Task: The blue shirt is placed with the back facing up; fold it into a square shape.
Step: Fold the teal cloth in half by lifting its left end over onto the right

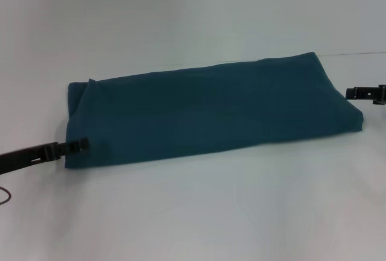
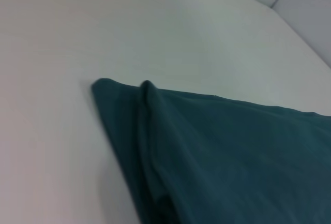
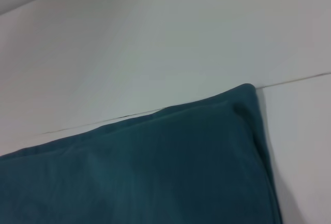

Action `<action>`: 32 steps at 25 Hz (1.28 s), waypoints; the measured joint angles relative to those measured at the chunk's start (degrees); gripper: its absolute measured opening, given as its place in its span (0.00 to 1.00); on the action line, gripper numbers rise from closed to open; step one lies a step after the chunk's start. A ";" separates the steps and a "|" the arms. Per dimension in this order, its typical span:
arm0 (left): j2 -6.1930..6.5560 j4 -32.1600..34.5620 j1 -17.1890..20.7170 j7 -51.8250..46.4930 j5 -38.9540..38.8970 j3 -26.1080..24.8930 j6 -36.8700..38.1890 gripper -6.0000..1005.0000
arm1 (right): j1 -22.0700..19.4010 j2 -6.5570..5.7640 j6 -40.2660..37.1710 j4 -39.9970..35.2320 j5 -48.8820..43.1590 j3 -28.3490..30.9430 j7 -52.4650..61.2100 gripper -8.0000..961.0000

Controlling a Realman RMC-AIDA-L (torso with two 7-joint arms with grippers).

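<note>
The blue shirt (image 1: 211, 116) lies on the white table, folded into a long band that runs from near left to far right. Its left end (image 2: 155, 131) shows folded layers with a raised crease in the left wrist view. Its right end corner (image 3: 243, 105) shows a small tuck in the right wrist view. My left gripper (image 1: 81, 146) is low at the shirt's near left corner, its tip over the cloth, just inside the edge. My right gripper (image 1: 353, 93) is just off the shirt's right end, level with the far half of it.
The white table (image 1: 193, 213) spreads all around the shirt. A thin dark seam line (image 1: 356, 53) runs across the table behind the shirt's right end; it also shows in the right wrist view (image 3: 295, 80). A thin cable (image 1: 5, 196) loops at the near left edge.
</note>
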 joint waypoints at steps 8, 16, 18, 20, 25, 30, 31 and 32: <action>-0.23 -0.73 0.31 0.33 0.27 0.24 -1.08 0.92 | 0.00 -0.09 0.16 -0.03 0.00 0.93 0.04 0.93; -0.50 -0.95 0.10 0.47 0.31 1.72 -0.31 0.92 | 0.15 -0.09 0.47 -0.03 -0.10 1.16 0.13 0.93; -0.54 -0.95 0.04 0.47 0.31 1.95 -0.23 0.92 | 0.22 -0.09 0.49 -0.03 -0.16 1.16 0.14 0.93; -0.55 -0.90 0.01 0.47 0.31 2.54 -0.19 0.92 | 0.22 -0.09 0.51 -0.03 -0.17 1.16 0.15 0.92; -0.56 -0.65 -0.06 0.47 0.42 3.37 -0.99 0.91 | 0.20 0.04 0.74 -0.03 -0.19 1.16 0.16 0.92; -0.58 -0.39 -0.21 0.06 1.67 3.38 -1.40 0.72 | 0.03 0.09 1.24 0.03 -0.30 1.08 0.16 0.92; -0.58 -0.37 -0.25 0.04 1.77 3.38 -1.43 0.68 | -0.02 0.09 1.33 0.08 -0.30 1.07 0.16 0.92; -0.57 -0.37 -0.27 0.04 1.80 3.38 -1.44 0.65 | -0.04 0.09 1.53 0.15 -0.30 1.05 0.16 0.92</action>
